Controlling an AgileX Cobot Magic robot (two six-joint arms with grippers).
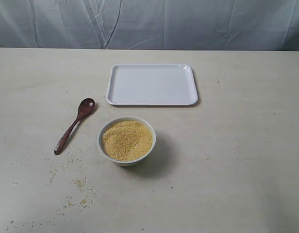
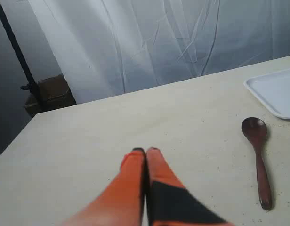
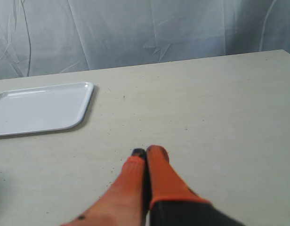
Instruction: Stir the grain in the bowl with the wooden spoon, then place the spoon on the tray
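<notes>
On the pale table (image 1: pixel 237 145) we record the bowl (image 1: pixel 100 141) near the centre, filled with the grain (image 1: pixel 126 141). The wooden spoon (image 1: pixel 73 128) lies flat to its left in the exterior view, not touching it, head pointing toward the tray (image 1: pixel 152 85), which sits beyond the bowl. Loose granules (image 1: pixel 80 183) dot the table near the handle end. The left gripper (image 2: pixel 145 151) and right gripper (image 3: pixel 147 153) both hover over the table, jaws pressed together, gripping nothing.
</notes>
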